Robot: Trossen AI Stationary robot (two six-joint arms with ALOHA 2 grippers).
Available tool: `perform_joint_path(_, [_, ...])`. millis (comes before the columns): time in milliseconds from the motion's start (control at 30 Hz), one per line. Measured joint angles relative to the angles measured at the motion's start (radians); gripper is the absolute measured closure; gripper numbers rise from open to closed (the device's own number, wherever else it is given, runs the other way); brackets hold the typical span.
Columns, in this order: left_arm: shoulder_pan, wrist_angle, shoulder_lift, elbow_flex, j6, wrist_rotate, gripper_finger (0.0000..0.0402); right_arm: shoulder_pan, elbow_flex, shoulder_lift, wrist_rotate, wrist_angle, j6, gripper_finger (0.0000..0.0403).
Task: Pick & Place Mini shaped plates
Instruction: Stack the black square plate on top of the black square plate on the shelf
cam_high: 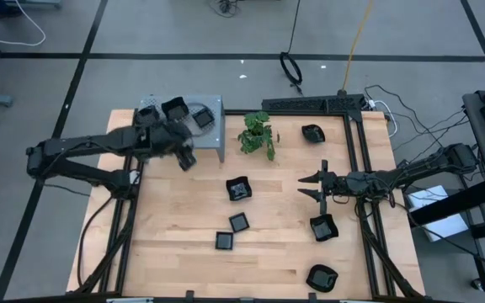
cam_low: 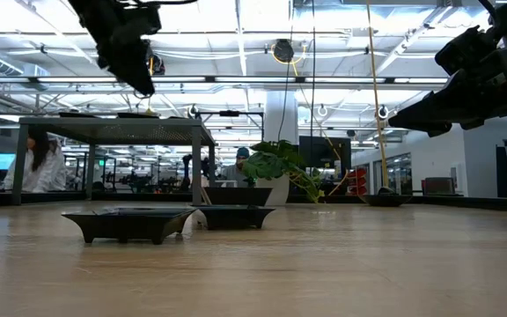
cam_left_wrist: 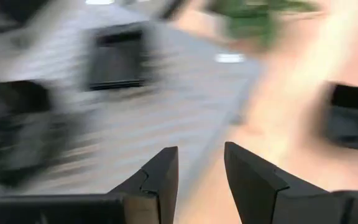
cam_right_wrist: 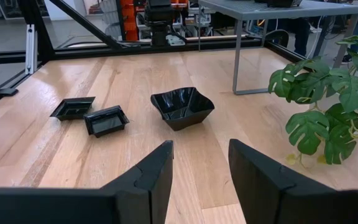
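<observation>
Several small glossy black plates lie flat on the wooden table: a wavy one [cam_high: 238,188] [cam_right_wrist: 182,107], two square ones [cam_high: 239,222] [cam_high: 224,241] [cam_right_wrist: 106,119] [cam_right_wrist: 73,107], and others [cam_high: 323,227] [cam_high: 322,278] [cam_high: 312,133] near the right arm. More plates [cam_high: 175,107] [cam_left_wrist: 117,59] sit on the grey shelf [cam_high: 213,126]. My left gripper [cam_high: 183,157] [cam_left_wrist: 201,162] hovers open by the shelf's front edge, holding nothing. My right gripper [cam_high: 304,187] [cam_right_wrist: 201,155] is open above the table, pointing toward the wavy plate, and is also empty.
A small green potted plant [cam_high: 259,135] [cam_right_wrist: 334,99] stands right of the shelf, at the far middle of the table. Black frame rails [cam_high: 356,126] run along the table's far and right edges. Bare wood [cam_high: 167,227] lies at the near left.
</observation>
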Motion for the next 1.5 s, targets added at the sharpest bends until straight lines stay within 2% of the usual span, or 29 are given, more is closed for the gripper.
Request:
perform_joint_path(200, [-0.191,0.264,0.046,-0.106,0.013,0.101,0.0266,0.0,0.0,0.0,0.0,0.0,0.0,0.0257])
perform_joint_path(367, [-0.323,0.517,0.134,-0.209,0.081,0.115,0.0266,0.0,0.0,0.0,0.0,0.0,0.0,0.0258])
perform_joint_path(533, [-0.395,0.7,0.263,-0.267,0.14,0.112,0.0266,0.0,0.0,0.0,0.0,-0.004,0.0,0.0258])
perform_joint_path(800, [-0.403,0.92,0.431,-0.276,0.158,0.073,0.0259,0.0,0.0,0.001,0.0,-0.004,0.0,0.0259])
perform_joint_path(1000, [-0.404,1.013,0.469,-0.276,0.159,0.071,0.0209,0.0,0.0,0.0,0.0,-0.001,0.0,0.0257])
perform_joint_path(1200, [-0.408,1.114,0.573,-0.275,0.187,0.084,0.0161,0.0,0.0,0.0,0.0,-0.001,0.0,0.0257])
perform_joint_path(1333, [-0.408,1.182,0.638,-0.273,0.246,0.035,0.0158,0.0,0.0,0.0,0.0,0.0,0.0,0.0257])
perform_joint_path(1500, [-0.408,1.201,0.702,-0.25,0.273,0.014,0.0177,0.0,0.0,0.0,0.0,0.0,0.0,0.0257])
